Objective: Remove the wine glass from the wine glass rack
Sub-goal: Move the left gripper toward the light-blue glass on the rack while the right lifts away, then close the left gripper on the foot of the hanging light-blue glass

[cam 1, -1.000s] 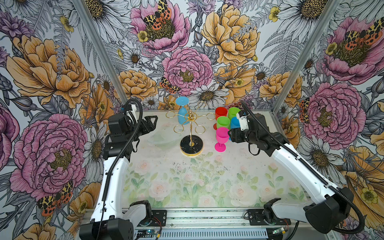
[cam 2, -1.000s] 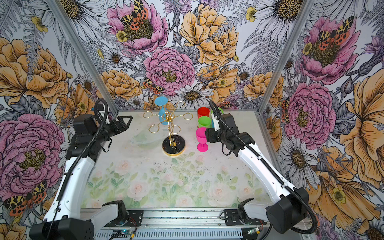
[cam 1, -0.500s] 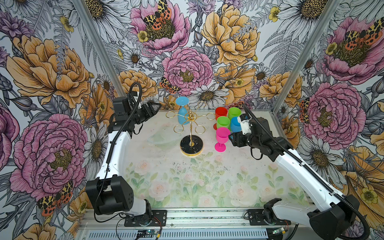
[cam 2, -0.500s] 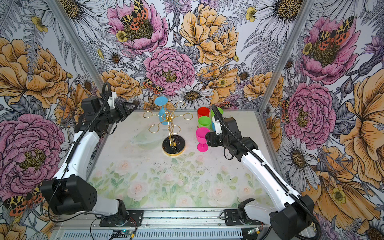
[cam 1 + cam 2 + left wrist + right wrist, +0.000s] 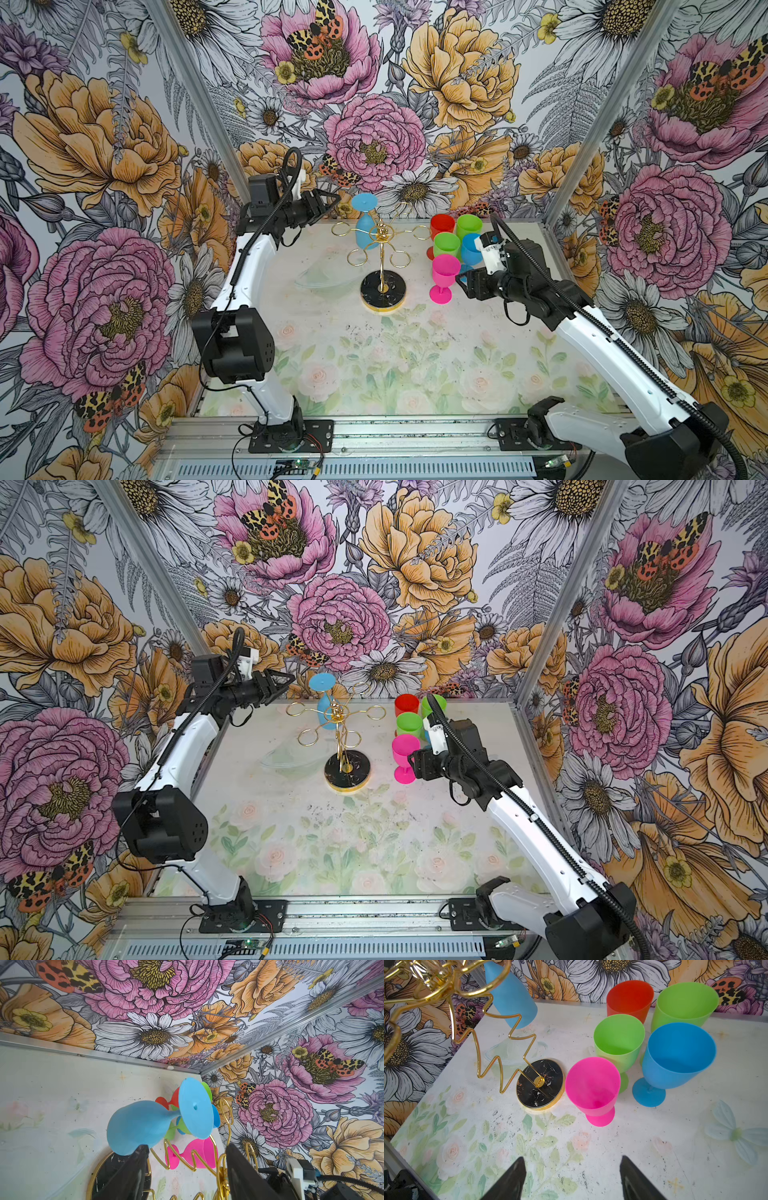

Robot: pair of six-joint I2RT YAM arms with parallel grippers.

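My right arm hides most of a blue glass [image 5: 470, 250] that stands on the table [image 5: 374, 365] in the top right view. My right wrist view shows all of it. A clear thing [image 5: 320, 279] lies flat by the rack's base, and I cannot tell what it is. My left wrist view cuts off the black base and shows only the tips of my fingers.

The light blue wine glass [image 5: 365, 229] hangs upside down, foot up, in a loop of the wine glass rack [image 5: 382, 237]. It is on the side of the rack near the back wall.

My left arm bends up from the left side and points across. My left gripper [image 5: 333, 199] is just beside the hanging glass, apart from it. Its jaws are spread, with nothing between them.

My right arm is held well above the table. My right gripper [image 5: 459, 279] is above and short of the pink glass [image 5: 445, 270], jaws spread wide and empty.

My right wrist view shows that the rack's pole is a zigzag wire. In the top views that is hard to see.
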